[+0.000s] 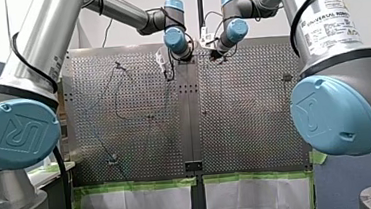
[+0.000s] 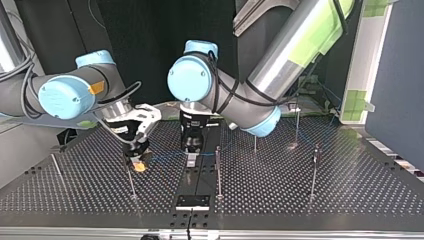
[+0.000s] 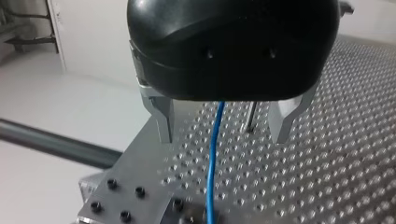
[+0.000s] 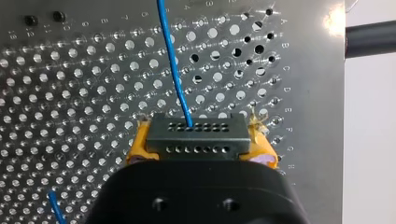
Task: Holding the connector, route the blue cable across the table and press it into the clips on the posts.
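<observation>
- The black connector (image 4: 196, 137) is pinched tight in my right jaws.
- The blue cable (image 4: 173, 65) runs out of it over the surface (image 4: 70, 93).
- The cable passes between my left jaws, which are spread wide.

Layout as we record it, top view.
We find my right gripper (image 2: 139, 162), connector (image 4: 196, 137) in its grasp, just left of my left gripper (image 2: 191, 156); the cable (image 3: 212, 158) spans between them; posts (image 2: 218, 167) stand on the table (image 2: 280, 200) before both grippers and farther to the right.
</observation>
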You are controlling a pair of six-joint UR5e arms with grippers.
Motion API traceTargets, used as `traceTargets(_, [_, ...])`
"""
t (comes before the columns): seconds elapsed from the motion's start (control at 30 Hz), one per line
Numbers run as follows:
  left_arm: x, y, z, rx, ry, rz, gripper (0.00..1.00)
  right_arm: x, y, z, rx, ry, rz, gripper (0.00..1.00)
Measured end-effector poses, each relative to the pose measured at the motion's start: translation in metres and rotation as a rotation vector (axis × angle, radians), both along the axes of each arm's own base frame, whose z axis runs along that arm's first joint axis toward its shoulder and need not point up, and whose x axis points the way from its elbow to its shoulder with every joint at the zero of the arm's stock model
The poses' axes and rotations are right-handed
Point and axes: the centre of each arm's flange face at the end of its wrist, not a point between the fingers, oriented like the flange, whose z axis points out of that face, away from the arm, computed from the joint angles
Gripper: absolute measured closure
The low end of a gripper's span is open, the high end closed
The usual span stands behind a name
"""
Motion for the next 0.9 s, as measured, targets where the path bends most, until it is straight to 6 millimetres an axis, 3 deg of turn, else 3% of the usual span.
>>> traceTargets(0.5, [0.048,-0.016,-0.023,0.005,-0.014,0.038,0.00,-0.001,-0.010,-0.012,0.012,0.006,-0.007,1.00])
traceTargets(0.9, [0.057,-0.013,-0.032,0.004,-0.007,0.095,0.00,-0.003,-0.013,-0.016,0.016,0.008,-0.010,1.00])
